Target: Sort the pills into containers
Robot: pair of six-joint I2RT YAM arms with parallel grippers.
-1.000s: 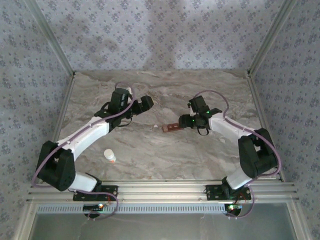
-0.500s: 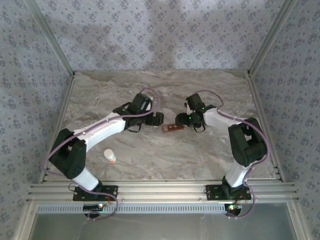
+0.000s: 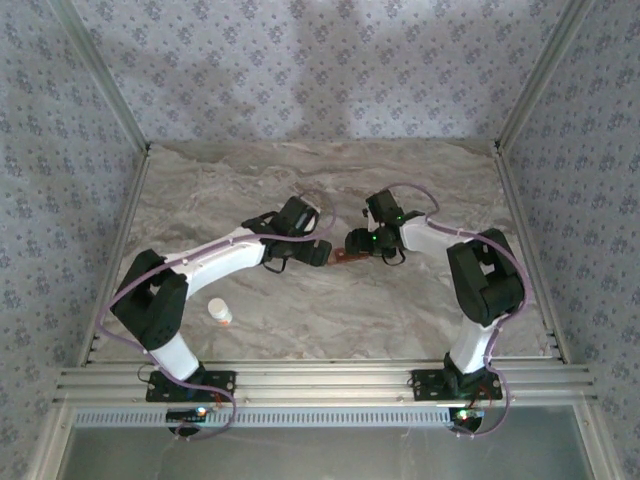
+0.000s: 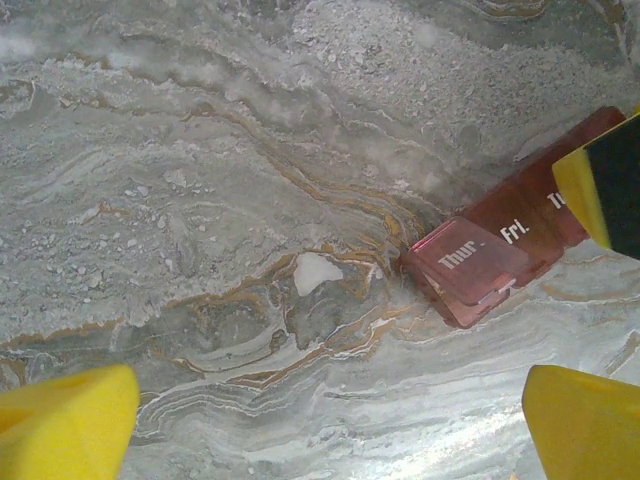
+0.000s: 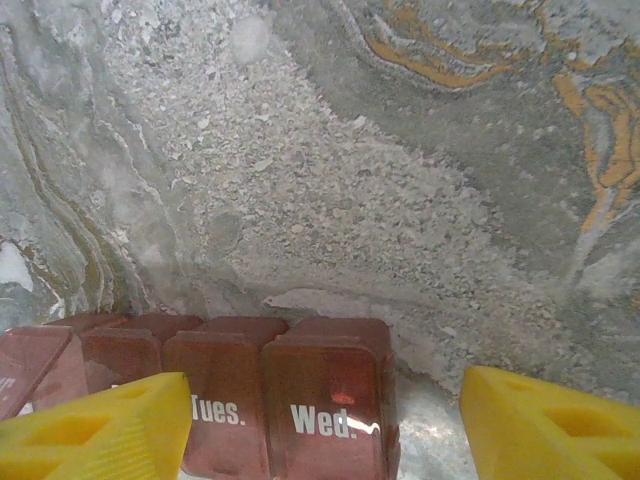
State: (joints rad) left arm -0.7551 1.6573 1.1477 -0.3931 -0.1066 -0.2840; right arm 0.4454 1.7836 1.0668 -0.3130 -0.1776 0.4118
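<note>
Right fingers [image 5: 100,430] partly cover the containers [image 5: 325,380]; white bottle [image 3: 219,312] stands well apart.

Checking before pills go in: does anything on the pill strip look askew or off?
The Thur. lid at one end of the containers sits raised and tilted, unlike the flat Fri. lid beside it, so it looks ajar. No spill or damage visible.

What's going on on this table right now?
Two robot arms meet at a dark red pill organizer strip in the middle of the marble table. The left end effector is open just beside its Thur. end, and the right end effector is open over the Tues. and Wed. compartments. Neither grips it yet. A small white bottle sits near the left arm's base.
</note>
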